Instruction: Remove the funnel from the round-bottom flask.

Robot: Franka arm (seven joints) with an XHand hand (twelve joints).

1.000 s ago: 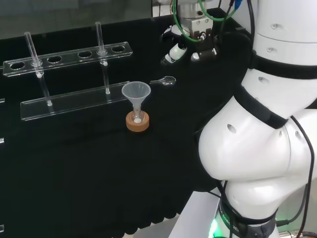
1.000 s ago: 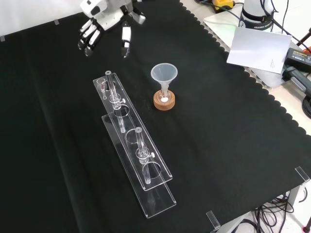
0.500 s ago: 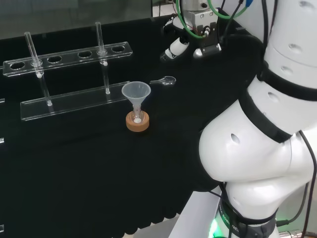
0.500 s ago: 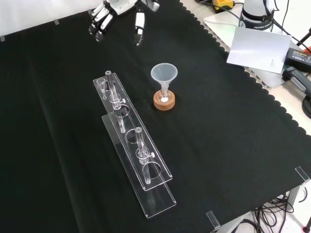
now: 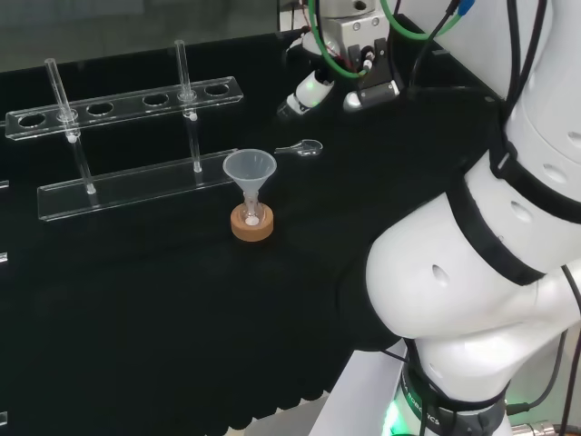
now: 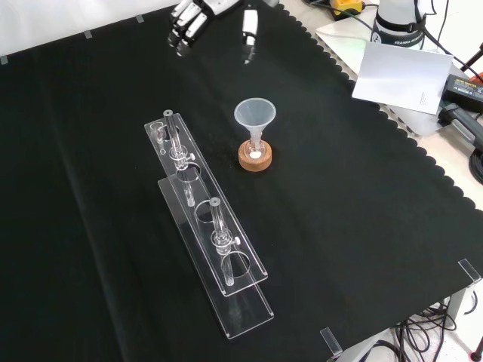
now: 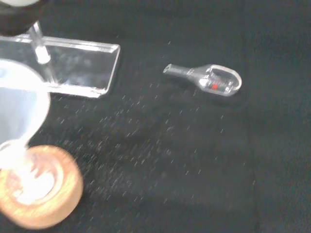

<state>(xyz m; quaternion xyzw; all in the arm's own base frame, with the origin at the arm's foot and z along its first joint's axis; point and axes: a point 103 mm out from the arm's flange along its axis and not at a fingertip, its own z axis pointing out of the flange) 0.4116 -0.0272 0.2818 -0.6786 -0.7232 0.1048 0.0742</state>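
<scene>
The clear plastic cone-shaped funnel (image 5: pixel 249 170) sits with its stem down in the neck of a small clear round-bottom flask (image 5: pixel 251 214), and the flask rests in a round cork ring stand (image 5: pixel 252 225) near the middle of the black cloth (image 5: pixel 163 300). In the front view the funnel (image 6: pixel 255 115) stands upright above the cork ring (image 6: pixel 255 157), its wide mouth open upward. The wrist view shows the same funnel (image 7: pixel 19 109) and cork ring (image 7: pixel 41 191) close and blurred.

Just beside the stand, to its left in the front view, lies a long clear acrylic test-tube rack (image 6: pixel 207 226) with two thin glass tubes (image 6: pixel 176 139) standing in its holes — in the head view the rack (image 5: pixel 127 100) runs behind the funnel. A small clear glass vial-like piece (image 5: pixel 301 147) lies on its side on the cloth beyond the funnel in the head view; the wrist view shows it (image 7: pixel 206 79) with a red speck inside.

The black and white hand (image 6: pixel 196 15) hovers at the top of the front view, well apart from the funnel, its fingers (image 6: pixel 249 29) straight and spread, holding nothing. In the head view the hand (image 5: pixel 313 88) hangs above the cloth to the right of the rack.
</scene>
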